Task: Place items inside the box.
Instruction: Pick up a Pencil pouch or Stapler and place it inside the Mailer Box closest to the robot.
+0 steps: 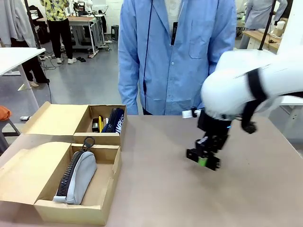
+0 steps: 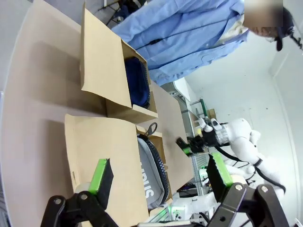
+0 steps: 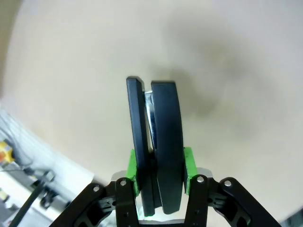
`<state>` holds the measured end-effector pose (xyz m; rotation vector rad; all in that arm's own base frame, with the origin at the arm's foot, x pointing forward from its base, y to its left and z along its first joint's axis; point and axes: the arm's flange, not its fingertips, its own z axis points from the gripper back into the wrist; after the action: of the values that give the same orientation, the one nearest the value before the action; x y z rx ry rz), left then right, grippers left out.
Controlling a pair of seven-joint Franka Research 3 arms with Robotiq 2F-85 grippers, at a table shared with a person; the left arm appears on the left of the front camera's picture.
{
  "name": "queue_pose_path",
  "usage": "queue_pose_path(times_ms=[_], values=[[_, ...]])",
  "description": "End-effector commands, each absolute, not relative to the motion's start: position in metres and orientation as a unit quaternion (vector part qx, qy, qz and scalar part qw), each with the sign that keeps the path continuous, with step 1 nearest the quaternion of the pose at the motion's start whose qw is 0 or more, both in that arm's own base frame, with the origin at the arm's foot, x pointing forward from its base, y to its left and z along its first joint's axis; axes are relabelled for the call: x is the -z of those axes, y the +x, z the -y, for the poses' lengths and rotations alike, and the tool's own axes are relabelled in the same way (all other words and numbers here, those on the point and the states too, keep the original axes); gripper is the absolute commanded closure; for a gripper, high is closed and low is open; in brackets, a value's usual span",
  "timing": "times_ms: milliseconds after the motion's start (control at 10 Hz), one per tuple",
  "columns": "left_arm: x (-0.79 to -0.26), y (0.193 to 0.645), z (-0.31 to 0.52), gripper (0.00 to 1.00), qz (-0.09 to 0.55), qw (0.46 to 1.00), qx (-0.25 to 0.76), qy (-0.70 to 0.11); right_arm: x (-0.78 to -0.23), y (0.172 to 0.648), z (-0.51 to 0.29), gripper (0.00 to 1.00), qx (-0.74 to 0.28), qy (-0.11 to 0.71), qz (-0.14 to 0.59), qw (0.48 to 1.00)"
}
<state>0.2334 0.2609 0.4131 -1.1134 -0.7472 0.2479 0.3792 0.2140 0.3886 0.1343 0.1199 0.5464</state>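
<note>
- Stapler [image 3: 163, 123], black, sits clamped across its width between the green pads of the right gripper [image 3: 161, 168]. The jaws are partly closed on its rear half and its nose points away from the wrist.
- Judged as a load, it is rigid, fairly heavy for its size and smooth-sided. The hinged halves could spread, so squeezing both sides near the back, as now, looks sound. A tip-heavy swing is the likely risk.
- Seen from the front, it hangs low at about 3 o'clock from the middle of the table [image 1: 165, 198], about a hand's width above the surface.
- Left gripper [image 2: 161, 174] stands wide open with nothing between its pads, above the boxes' side at 8 o'clock.
- Near box [image 1: 71, 213], at 8 o'clock, holds a grey pencil case [image 1: 80, 177] that takes up much of it.
- Far box [image 1: 97, 138], at 10 o'clock, holds a dark blue pouch [image 1: 115, 120] and a yellow-and-black utility knife [image 1: 100, 124]. Little free space shows.
- Bare tabletop lies between the stapler and both boxes. Their raised walls and open flaps are what the load must clear.
- Person [image 1: 175, 56] in a blue coat stands at 12 o'clock, close behind the far edge.
</note>
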Motion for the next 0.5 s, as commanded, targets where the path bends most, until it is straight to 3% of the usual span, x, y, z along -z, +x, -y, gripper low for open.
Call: queue_pose_path(times_ms=[0,100,200,300,400], values=[[-0.413,0.233,-0.261,0.0,0.356,0.77,-0.11,-0.518,-0.452,0.314,-0.193,1.0,-0.255,0.072,-0.075,0.961],[-0.413,0.233,-0.261,0.0,0.356,0.77,-0.11,-0.518,-0.46,0.294,-0.19,1.0,-0.309,0.098,-0.055,0.944],[-0.413,0.233,-0.261,0.0,0.356,0.77,-0.11,-0.518,-0.461,0.308,-0.177,1.0,-0.366,0.142,-0.052,0.918],[-0.413,0.233,-0.261,0.0,0.356,0.77,-0.11,-0.518,-0.452,0.309,-0.192,1.0,-0.266,0.068,-0.081,0.958],[-0.413,0.233,-0.261,0.0,0.356,0.77,-0.11,-0.518,-0.452,0.309,-0.192,1.0,-0.266,0.068,-0.081,0.958]])
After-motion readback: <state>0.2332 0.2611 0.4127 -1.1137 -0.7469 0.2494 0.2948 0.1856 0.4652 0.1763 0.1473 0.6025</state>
